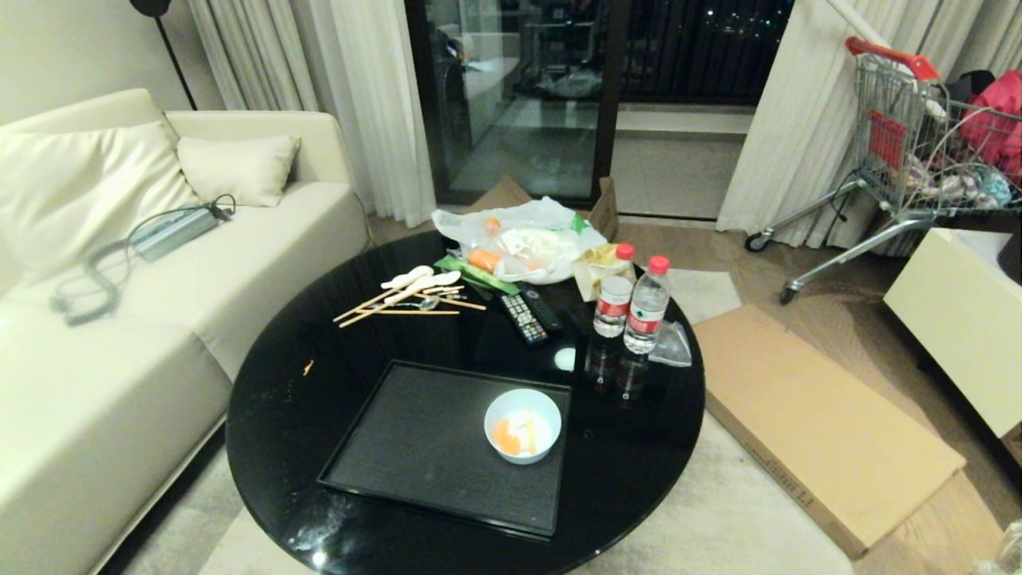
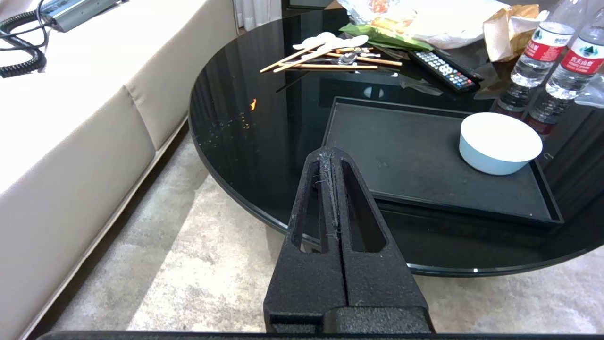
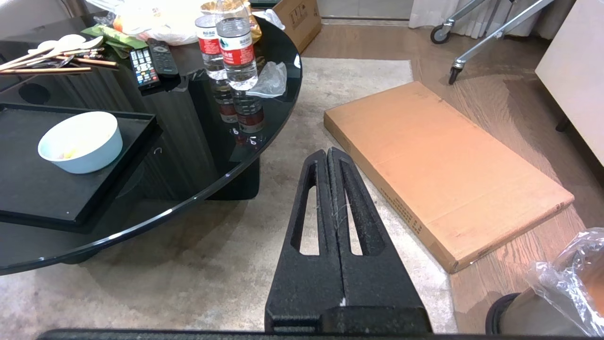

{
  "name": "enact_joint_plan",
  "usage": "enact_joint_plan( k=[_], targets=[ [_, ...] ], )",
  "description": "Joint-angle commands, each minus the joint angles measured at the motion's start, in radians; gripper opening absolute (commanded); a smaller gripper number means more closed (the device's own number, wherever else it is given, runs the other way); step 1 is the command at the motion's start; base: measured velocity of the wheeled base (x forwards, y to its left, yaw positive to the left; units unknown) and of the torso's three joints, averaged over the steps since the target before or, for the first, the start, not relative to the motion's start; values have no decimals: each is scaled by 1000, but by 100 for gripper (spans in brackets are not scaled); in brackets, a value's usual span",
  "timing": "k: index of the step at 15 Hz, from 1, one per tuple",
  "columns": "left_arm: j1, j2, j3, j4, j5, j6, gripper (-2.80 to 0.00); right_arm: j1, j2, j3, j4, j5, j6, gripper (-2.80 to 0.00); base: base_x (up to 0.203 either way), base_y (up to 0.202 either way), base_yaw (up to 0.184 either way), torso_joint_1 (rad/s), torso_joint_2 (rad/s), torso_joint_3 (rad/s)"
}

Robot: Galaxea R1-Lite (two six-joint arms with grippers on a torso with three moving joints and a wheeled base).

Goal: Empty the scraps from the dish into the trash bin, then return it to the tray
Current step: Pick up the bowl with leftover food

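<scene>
Round black glass table (image 1: 271, 415), glossy, standing on a pale rug beside a cream sofa (image 1: 120, 319); on its near part, the tray (image 1: 415, 447), black, rectangular, low-rimmed, lying flat; in the tray's right-hand far corner, the dish (image 1: 523, 426), small pale blue-white bowl, upright, resting on the tray surface; inside the dish, the scraps (image 1: 511, 437), orange and pale yellow bits, lying at the bottom. Far side of the table: chopsticks and white spoons (image 1: 411, 291) in a loose heap; two remote controls (image 1: 531, 315) side by side; a white plastic bag (image 1: 523, 235) holding food items; two water bottles (image 1: 631, 307) with red caps, upright, just beside each other, right of the remotes; a crumpled clear wrapper (image 1: 671, 343) at the table's right edge; one small orange crumb (image 1: 308, 367) on the bare glass left of the tray. Floor to the right of the table: a flat cardboard box (image 1: 822, 423); beyond it a shopping cart (image 1: 910, 152) with a red handle. The trash bin (image 3: 542, 302), seen only in part at the corner of the right wrist view, metal wall with clear bag liner, on the floor near the cardboard box, well apart from the table. Left gripper (image 2: 331, 156): jaws pressed together, holding nothing, hovering off the table's near left edge over the rug. Right gripper (image 3: 329, 153): jaws pressed together, holding nothing, over the rug between table and cardboard box.
</scene>
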Motion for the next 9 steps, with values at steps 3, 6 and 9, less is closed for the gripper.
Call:
enact_joint_plan(
  k=[3,6,9],
  targets=[
    [0,0,0,0,1,0,-280,0,1,0,0,-1,0,-280,0,0,0,0,0,0],
    [0,0,0,0,1,0,-280,0,1,0,-8,6,-51,-280,0,0,0,0,0,0],
    [0,0,0,0,1,0,-280,0,1,-8,-9,38,-134,-280,0,0,0,0,0,0]
  ],
)
